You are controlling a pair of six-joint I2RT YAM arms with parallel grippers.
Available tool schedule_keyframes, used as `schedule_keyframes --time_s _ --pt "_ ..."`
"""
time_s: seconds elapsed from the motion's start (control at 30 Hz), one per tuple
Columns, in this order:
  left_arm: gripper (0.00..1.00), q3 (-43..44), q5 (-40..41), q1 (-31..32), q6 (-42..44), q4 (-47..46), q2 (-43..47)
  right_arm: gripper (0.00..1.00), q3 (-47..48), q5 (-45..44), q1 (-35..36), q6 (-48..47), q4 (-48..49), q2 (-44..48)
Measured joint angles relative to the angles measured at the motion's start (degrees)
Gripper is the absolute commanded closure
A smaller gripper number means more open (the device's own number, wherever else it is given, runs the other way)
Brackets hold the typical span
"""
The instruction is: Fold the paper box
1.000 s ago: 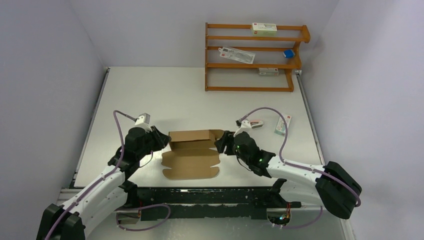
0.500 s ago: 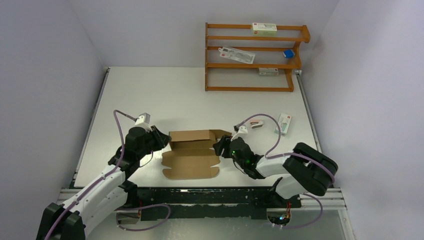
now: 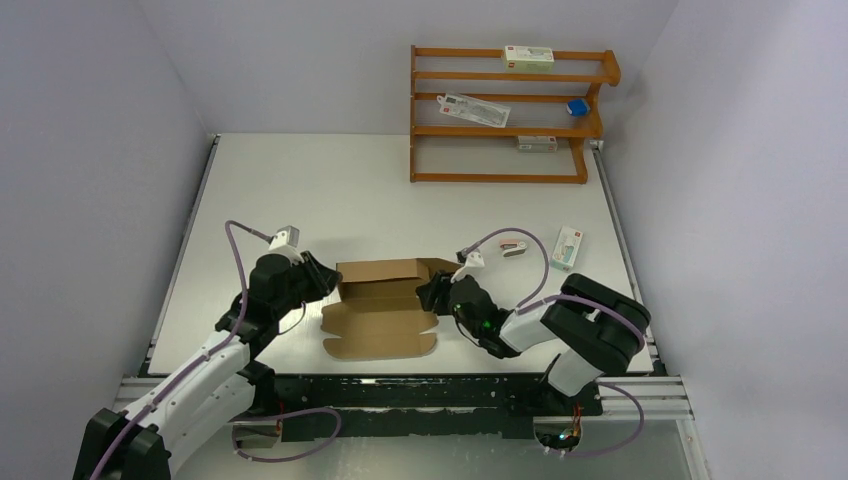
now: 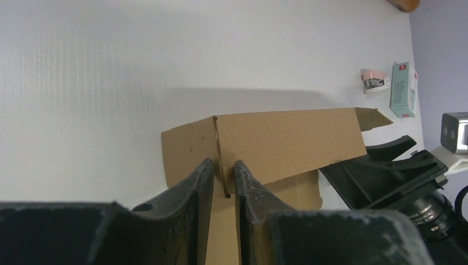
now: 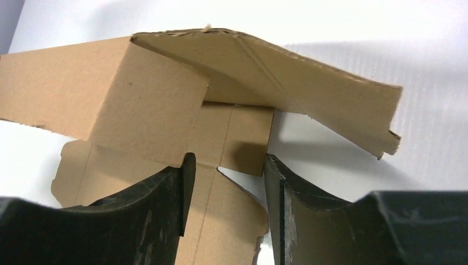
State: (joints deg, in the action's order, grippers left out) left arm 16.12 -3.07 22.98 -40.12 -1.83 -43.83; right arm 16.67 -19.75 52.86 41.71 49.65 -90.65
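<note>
The paper box (image 3: 385, 300) is brown cardboard, half formed: a back wall stands upright and a notched flat panel lies in front of it. My left gripper (image 3: 328, 280) is at its left end, shut on the upright corner edge of the paper box (image 4: 276, 138), with the cardboard pinched between the fingertips (image 4: 223, 174). My right gripper (image 3: 432, 293) is at the right end. It stands open around a small side flap of the paper box (image 5: 165, 105), and its fingers (image 5: 182, 171) do not squeeze the flap. A loose end flap sticks out to the right.
A wooden shelf (image 3: 505, 115) at the back holds small white cartons and a blue item. A pink tape dispenser (image 3: 514, 248) and a white carton (image 3: 566, 247) lie on the table right of the box. The black rail runs along the near edge.
The right arm has drawn in, elbow swinging left, and its gripper has slid a little left onto the box's end while its jaws narrowed slightly. The left gripper has not moved.
</note>
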Motion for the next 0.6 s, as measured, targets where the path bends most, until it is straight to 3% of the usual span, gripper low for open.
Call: schedule_keyframes --time_s 0.33,0.6 --pt "0.75 0.0 -0.2 0.0 -0.6 0.1 0.8 0.56 0.0 1.4 1.4 -4.1 4.2 2.2" --pt "0.75 0.0 -0.4 0.0 -1.2 0.5 1.8 0.57 0.5 5.2 2.4 -7.4 8.8 -1.6"
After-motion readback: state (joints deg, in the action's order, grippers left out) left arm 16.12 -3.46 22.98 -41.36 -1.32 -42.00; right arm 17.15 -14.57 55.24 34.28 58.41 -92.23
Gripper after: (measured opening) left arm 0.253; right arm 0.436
